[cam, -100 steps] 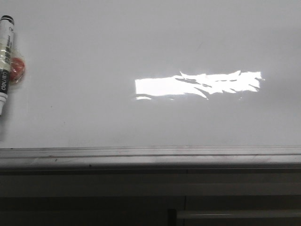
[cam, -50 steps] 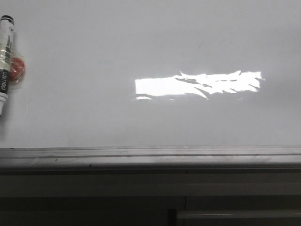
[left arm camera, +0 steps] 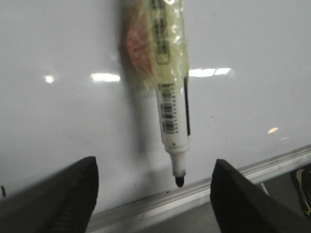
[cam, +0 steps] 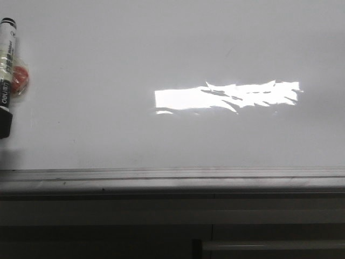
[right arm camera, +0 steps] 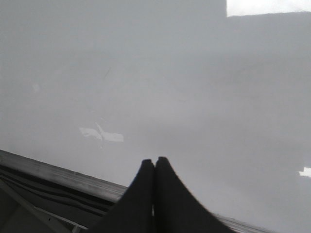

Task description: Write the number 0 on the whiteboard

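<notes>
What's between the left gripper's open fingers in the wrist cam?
The marker, uncapped, tip toward the ledge, lying on the whiteboard. The left gripper is open around it, not touching; shown in left wrist view.

Whiteboard (cam: 178, 48) fills most of the front view: large, glossy, white-grey, flat, with a bright rectangular glare patch right of centre. Grey metal ledge (cam: 172, 174) runs along its near edge, full width. No drawn 0 visible on the surface in any view, only faint smudges and specks. Marker (cam: 6, 70) lies on the board at the far left, white barrel with black cap end pointing away, partly wrapped in clear plastic; in the left wrist view its bare black tip (left arm camera: 179, 181) sits just short of the ledge.
</notes>
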